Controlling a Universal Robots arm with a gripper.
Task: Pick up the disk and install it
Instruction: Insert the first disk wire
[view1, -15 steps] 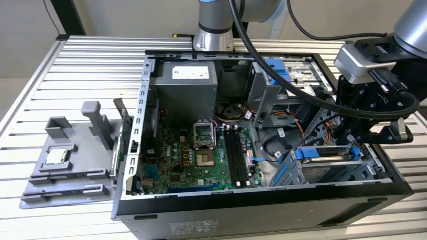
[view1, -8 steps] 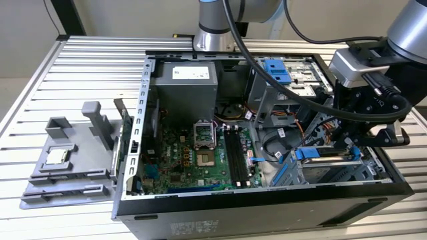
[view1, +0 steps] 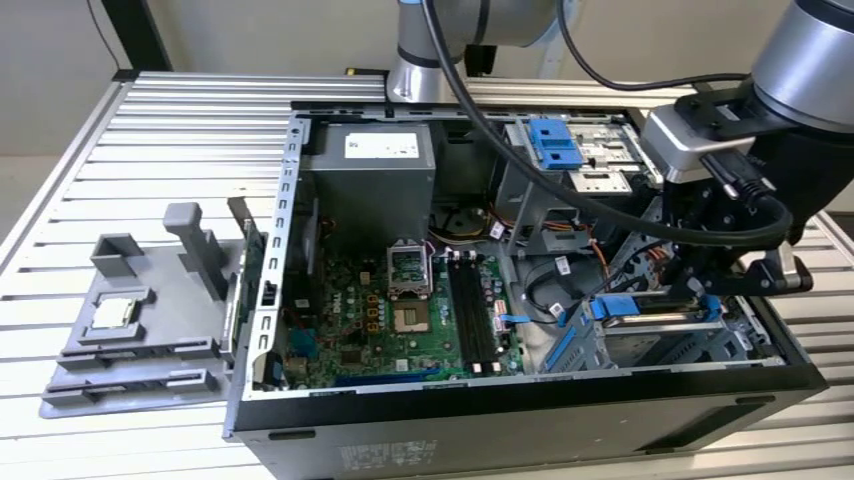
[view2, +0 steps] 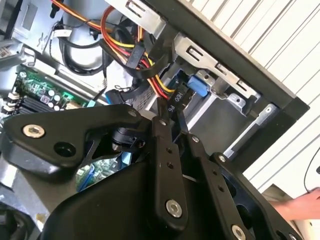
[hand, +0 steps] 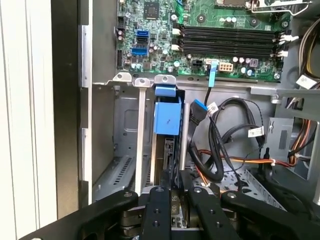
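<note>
Two black fingers (hand: 157, 215) make up the jaws, and in the first wrist view they are closed on the black power connector at one end of the disk. The disk stands on edge, which looks like the only attitude that lets it pass between the upright metal rails of the drive cage (hand: 125, 150). Its bright blue carrier lies between those rails; how deeply it is seated cannot be told. Just beside the slot a black data cable with a blue plug (hand: 199, 107) loops clear of the opening. The orange and yellow power leads (hand: 240, 159) run to the connector in the fingers.

In the exterior view the cage lies at four o'clock from the motherboard (view1: 400, 310), with the disk a blue strip inside it beneath the arm. An empty blue bracket (view1: 550, 145) rests at one o'clock and the power supply (view1: 367, 175) at twelve. The computer case (view1: 534, 400) lies on its side with the panel off, which gives reach from above. At nine o'clock, outside the case on the slatted bench (view1: 174, 120), a grey fixture (view1: 147, 350) holds a small square chip (view1: 114, 312).
</note>
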